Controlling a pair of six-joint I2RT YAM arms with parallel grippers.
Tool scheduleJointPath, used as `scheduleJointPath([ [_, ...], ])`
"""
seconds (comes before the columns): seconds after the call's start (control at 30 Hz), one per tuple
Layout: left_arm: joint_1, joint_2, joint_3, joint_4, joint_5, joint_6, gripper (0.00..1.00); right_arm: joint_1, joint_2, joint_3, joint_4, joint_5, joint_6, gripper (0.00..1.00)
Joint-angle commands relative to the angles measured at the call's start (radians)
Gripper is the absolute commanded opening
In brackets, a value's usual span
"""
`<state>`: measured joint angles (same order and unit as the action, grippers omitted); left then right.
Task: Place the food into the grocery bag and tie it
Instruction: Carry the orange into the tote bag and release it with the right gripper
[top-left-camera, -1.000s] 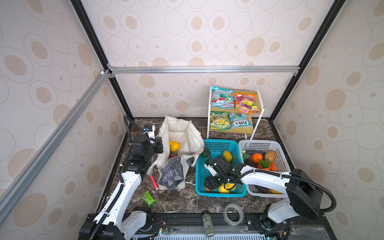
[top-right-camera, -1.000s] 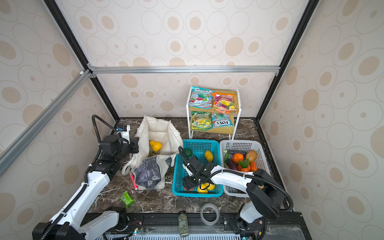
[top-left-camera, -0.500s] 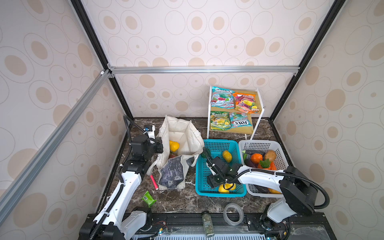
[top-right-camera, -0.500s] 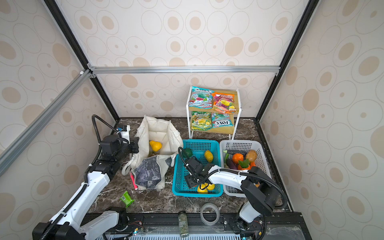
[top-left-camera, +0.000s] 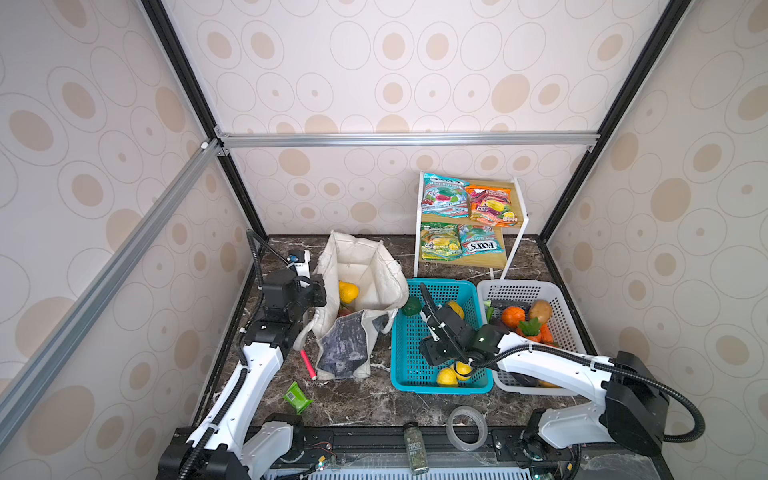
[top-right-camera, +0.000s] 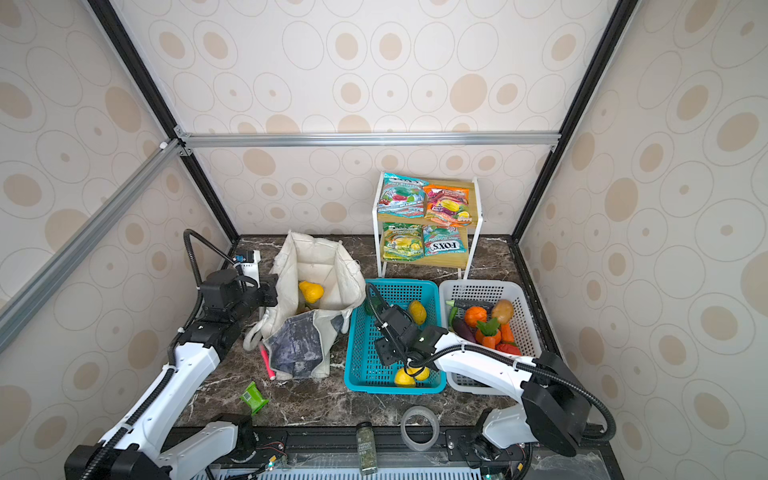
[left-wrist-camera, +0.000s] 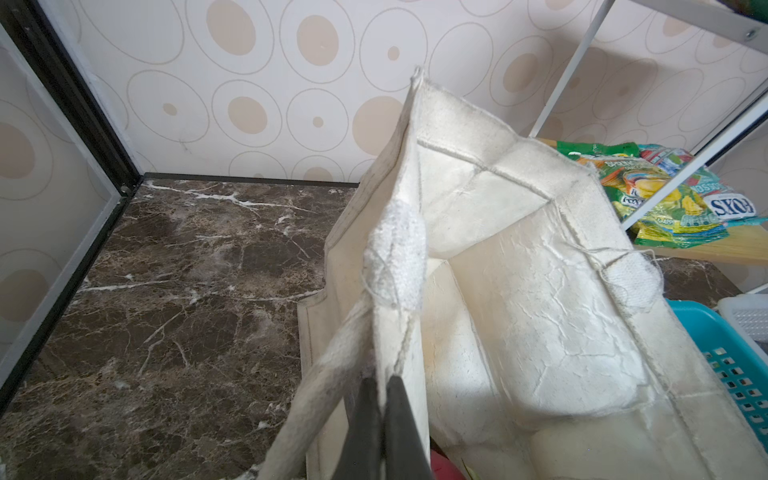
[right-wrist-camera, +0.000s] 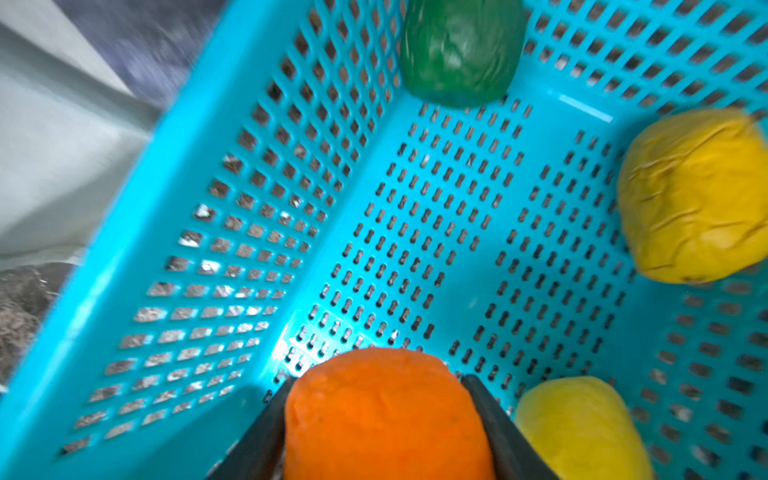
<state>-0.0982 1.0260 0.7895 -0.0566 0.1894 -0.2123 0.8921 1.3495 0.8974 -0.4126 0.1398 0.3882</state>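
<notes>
Snugly within end effector (right-wrist-camera: 378, 382): orange fruit (right-wrist-camera: 386, 424)

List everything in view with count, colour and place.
grocery bag: one, off-white and dark grey, left of centre
pear: one, yellow, inside grocery bag
teal basket: one, teal, centre
yellow fruits: three, yellow, in teal basket
green fruit: one, green, teal basket's far corner
orange fruit: one, orange, in teal basket
white basket: one, white, right of teal basket
vegetables: several, mixed colours, in white basket
candy packets: four, multicoloured, on shelf
shelf: one, white and wood, behind baskets
marker: one, red, beside grocery bag
green packet: one, green, front left
spice jar: one, clear, front edge
tape roll: one, clear, front edge
left gripper: one, black, shut on grocery bag's rim
right gripper: one, black, shut on orange fruit
</notes>
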Motion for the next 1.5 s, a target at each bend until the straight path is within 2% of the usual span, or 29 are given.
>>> scheduleJointPath([
  [0.0, -0.006, -0.02, 0.005, 0.021, 0.008, 0.011, 0.0, 0.003, -0.057, 0.107, -0.061, 0.04, -0.047, 0.5],
  [0.1, -0.006, -0.024, 0.004, 0.02, 0.006, 0.011, 0.0, 0.004, -0.045, 0.236, -0.091, 0.04, -0.093, 0.5],
  [0.23, -0.006, -0.024, 0.004, 0.021, 0.007, 0.01, 0.0, 0.003, 0.071, 0.449, -0.116, -0.007, -0.154, 0.51],
  [0.5, -0.006, -0.027, 0.003, 0.021, 0.003, 0.013, 0.0, 0.003, 0.459, 0.886, -0.184, -0.218, -0.165, 0.48],
  [0.63, -0.008, -0.024, 0.005, 0.017, 0.0, 0.016, 0.0, 0.005, 0.639, 1.062, -0.252, -0.273, -0.139, 0.47],
  [0.77, -0.007, -0.027, 0.003, 0.019, 0.0, 0.016, 0.0, 0.009, 0.736, 1.107, -0.256, -0.301, -0.124, 0.47],
  [0.93, -0.008, -0.026, 0.003, 0.018, -0.002, 0.016, 0.0, 0.012, 0.809, 1.108, -0.277, -0.262, -0.111, 0.49],
  [1.13, -0.008, -0.029, 0.007, 0.02, 0.007, 0.014, 0.0, 0.013, 0.796, 1.109, -0.328, -0.217, -0.097, 0.72],
  [1.27, -0.009, -0.023, 0.006, 0.017, 0.001, 0.014, 0.0, 0.012, 0.715, 1.066, -0.301, -0.182, -0.102, 0.9],
  [1.37, -0.009, -0.026, 0.006, 0.014, -0.007, 0.016, 0.0, 0.012, 0.646, 1.024, -0.258, -0.175, -0.103, 1.0],
  [1.47, -0.008, -0.027, 0.005, 0.012, -0.026, 0.023, 0.0, 0.013, 0.579, 1.006, -0.254, -0.137, -0.101, 1.0],
])
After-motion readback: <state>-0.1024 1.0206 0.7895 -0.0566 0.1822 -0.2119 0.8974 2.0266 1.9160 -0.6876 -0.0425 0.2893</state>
